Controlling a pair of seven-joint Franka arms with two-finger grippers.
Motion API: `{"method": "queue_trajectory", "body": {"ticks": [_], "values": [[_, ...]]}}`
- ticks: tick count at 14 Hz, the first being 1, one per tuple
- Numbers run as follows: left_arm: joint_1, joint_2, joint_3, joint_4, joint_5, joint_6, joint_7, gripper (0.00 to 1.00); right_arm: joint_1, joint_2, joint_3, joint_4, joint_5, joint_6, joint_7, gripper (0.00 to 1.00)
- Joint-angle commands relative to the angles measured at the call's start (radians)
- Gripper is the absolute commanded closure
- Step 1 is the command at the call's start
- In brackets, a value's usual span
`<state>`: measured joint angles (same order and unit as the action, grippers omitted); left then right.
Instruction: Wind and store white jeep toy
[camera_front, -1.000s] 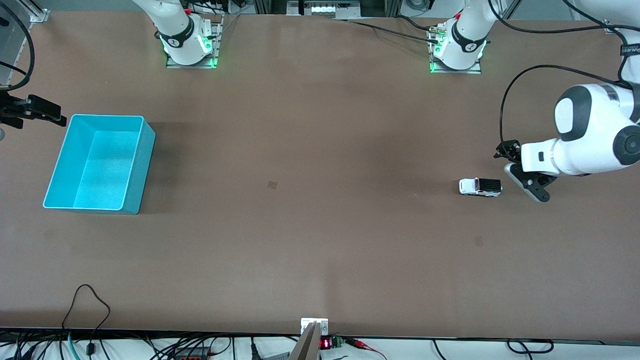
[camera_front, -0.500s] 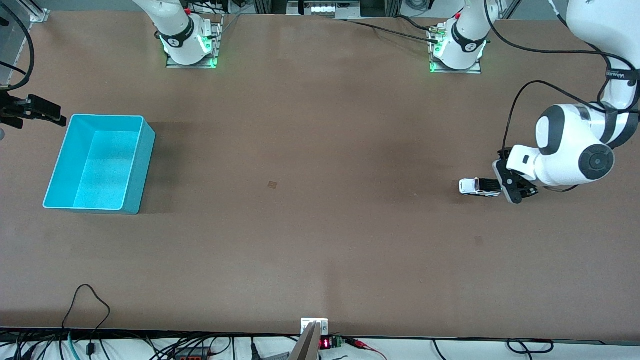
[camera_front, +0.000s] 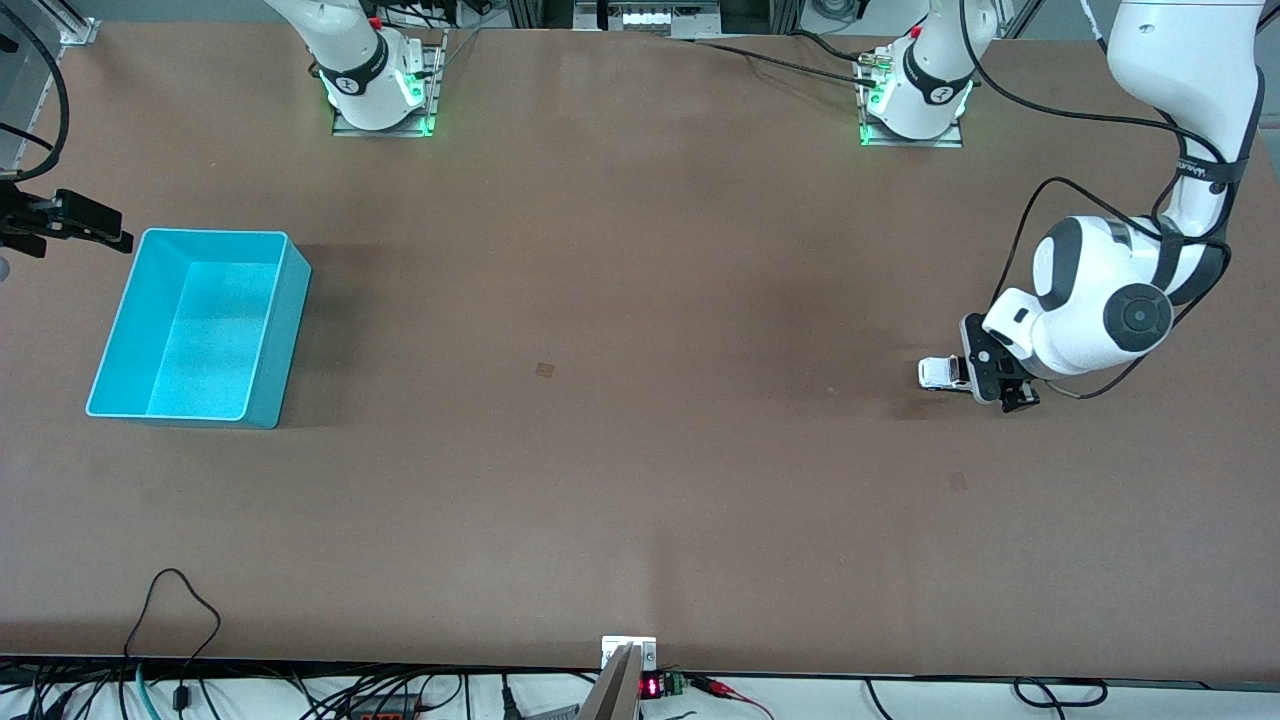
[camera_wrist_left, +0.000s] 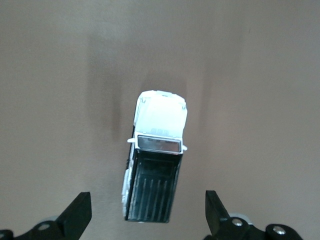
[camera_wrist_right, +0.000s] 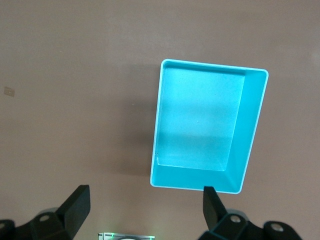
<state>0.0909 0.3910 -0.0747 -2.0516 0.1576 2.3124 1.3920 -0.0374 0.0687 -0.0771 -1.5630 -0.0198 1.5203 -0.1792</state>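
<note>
Teal bin (camera_front: 200, 325) sits toward the right arm's end of the brown counter (camera_front: 640, 480), close to that edge, with the right gripper (camera_wrist_right: 145, 210) waiting above it, jaws wide and empty. Bare counter runs between the bin and the white jeep toy (camera_front: 940, 374), which stands on its wheels toward the left arm's end. The left gripper (camera_front: 995, 375) hangs over the jeep's black rear, jaws spread wide either side of it, not touching.
</note>
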Motion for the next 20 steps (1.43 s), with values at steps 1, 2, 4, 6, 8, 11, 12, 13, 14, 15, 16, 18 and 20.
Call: {"method": "queue_trajectory", "body": {"ticks": [1,2,4,6,8,11,12,13,14,15,16,18,20], "values": [[0.010,-0.015,-0.030,-0.047,0.095,0.071,0.028,0.00,-0.009,-0.007,0.005,-0.006,0.000,0.003,-0.019,0.00],[0.012,-0.014,-0.030,-0.062,0.097,0.088,0.028,0.00,-0.009,-0.007,0.007,-0.006,0.000,0.004,-0.019,0.00],[0.013,-0.011,-0.031,-0.090,0.099,0.131,0.028,0.00,-0.009,-0.007,0.005,-0.006,0.000,0.003,-0.019,0.00],[0.016,-0.003,-0.030,-0.097,0.099,0.157,0.030,0.00,-0.009,-0.007,0.007,-0.006,0.000,0.003,-0.019,0.00],[0.030,-0.003,-0.031,-0.105,0.099,0.157,0.031,0.00,-0.009,-0.007,0.005,-0.006,0.000,0.001,-0.020,0.00],[0.032,-0.001,-0.031,-0.116,0.099,0.160,0.036,0.00,-0.009,-0.007,0.005,-0.006,-0.002,0.001,-0.020,0.00],[0.036,0.005,-0.030,-0.116,0.099,0.160,0.036,0.00,-0.009,-0.007,0.005,-0.006,-0.002,0.001,-0.020,0.00],[0.036,0.006,-0.030,-0.116,0.099,0.162,0.036,0.00,-0.010,-0.007,0.005,-0.006,-0.002,0.003,-0.022,0.00],[0.042,0.008,-0.031,-0.116,0.099,0.173,0.036,0.00,-0.010,-0.007,0.005,-0.006,-0.002,0.003,-0.020,0.00],[0.049,0.015,-0.031,-0.114,0.099,0.176,0.038,0.00,-0.010,-0.007,0.007,-0.006,0.000,0.003,-0.020,0.00],[0.049,0.020,-0.031,-0.114,0.099,0.177,0.045,0.00,-0.010,-0.007,0.005,-0.006,0.000,0.003,-0.020,0.00],[0.049,0.023,-0.031,-0.116,0.099,0.200,0.061,0.01,-0.009,-0.007,0.007,-0.006,0.000,0.003,-0.020,0.00],[0.050,0.031,-0.031,-0.116,0.099,0.206,0.064,0.06,-0.009,-0.007,0.007,-0.006,0.000,0.001,-0.020,0.00]]}}
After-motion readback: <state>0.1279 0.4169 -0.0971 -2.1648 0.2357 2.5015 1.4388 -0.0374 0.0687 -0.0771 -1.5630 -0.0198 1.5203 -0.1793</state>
